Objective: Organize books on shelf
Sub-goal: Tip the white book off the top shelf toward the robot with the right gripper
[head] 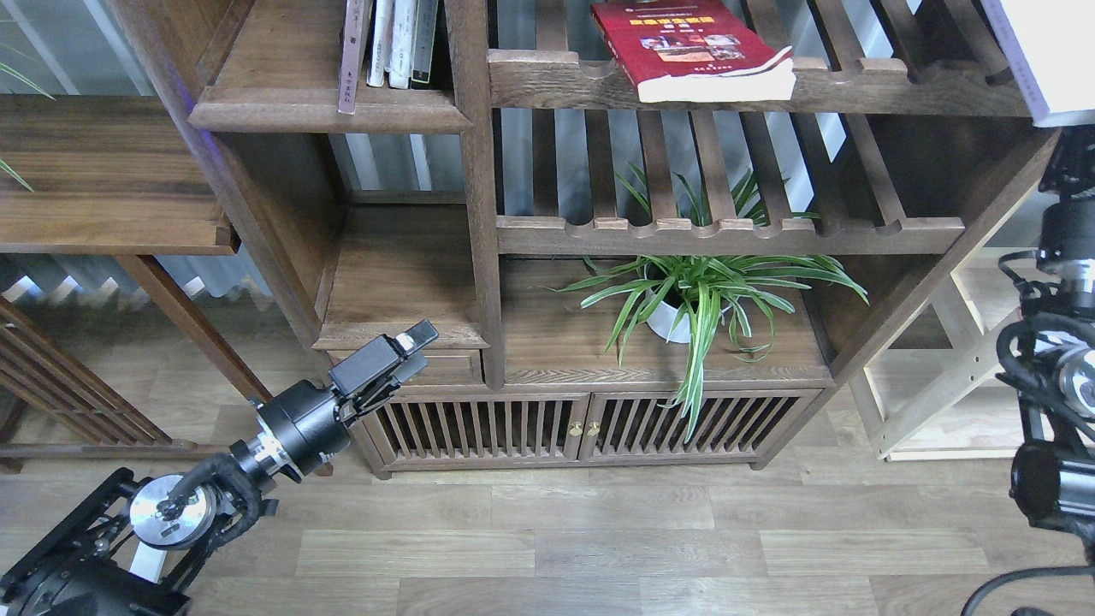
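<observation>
Transport is occurring: the plain white paperback is sitting top right above the right arm, grip unseen; next comes the solid dark-brown shelf board. Left gripper is idling, fingers narrow.

Head view. Red book flat on upper slatted rack, spine to left. White book at far right edge, above right arm; gripper hidden. Left gripper low, near drawer, fingers close together, holding nothing. Potted plant centre.
</observation>
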Controlling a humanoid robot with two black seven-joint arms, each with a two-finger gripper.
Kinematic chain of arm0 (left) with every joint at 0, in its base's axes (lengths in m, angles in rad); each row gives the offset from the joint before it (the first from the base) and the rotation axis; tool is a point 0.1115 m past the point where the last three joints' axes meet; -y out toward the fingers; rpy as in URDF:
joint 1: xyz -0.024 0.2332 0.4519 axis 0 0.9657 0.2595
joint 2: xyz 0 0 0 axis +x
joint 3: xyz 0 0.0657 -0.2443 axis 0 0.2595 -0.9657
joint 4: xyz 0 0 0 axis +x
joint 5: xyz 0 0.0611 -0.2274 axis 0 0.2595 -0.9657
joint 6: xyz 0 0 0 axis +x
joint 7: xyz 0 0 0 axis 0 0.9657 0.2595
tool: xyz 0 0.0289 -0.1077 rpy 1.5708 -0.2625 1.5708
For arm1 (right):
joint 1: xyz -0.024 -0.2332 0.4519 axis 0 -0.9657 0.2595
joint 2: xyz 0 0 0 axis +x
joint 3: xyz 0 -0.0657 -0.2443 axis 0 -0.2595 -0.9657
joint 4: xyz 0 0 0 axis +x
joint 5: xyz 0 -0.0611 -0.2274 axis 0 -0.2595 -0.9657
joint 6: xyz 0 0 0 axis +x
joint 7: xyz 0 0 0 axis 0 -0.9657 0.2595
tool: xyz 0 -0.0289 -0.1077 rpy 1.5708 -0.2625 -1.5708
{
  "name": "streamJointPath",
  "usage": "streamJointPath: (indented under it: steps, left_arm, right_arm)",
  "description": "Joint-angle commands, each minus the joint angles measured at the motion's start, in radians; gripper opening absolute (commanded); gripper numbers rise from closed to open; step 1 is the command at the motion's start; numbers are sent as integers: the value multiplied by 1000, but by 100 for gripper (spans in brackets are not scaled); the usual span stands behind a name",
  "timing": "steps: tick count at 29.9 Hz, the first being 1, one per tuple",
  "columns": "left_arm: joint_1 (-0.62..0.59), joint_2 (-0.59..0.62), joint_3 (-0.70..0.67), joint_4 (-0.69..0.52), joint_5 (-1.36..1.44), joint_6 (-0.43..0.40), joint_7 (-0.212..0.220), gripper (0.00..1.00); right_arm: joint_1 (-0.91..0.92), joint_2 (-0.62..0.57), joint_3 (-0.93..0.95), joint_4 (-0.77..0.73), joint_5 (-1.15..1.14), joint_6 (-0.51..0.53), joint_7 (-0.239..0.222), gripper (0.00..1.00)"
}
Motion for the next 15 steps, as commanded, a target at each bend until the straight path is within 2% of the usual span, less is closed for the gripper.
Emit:
streamJointPath:
  steps: [1,15]
  left_arm:
    - [1,0,2,14,0,0,0,99]
    - [-10,-2,41,45,0,0,0,99]
  right_arm:
    - [-69,-1,16,5,3,36,0,3]
    - [-360,-1,26,5,39,36,-6,4]
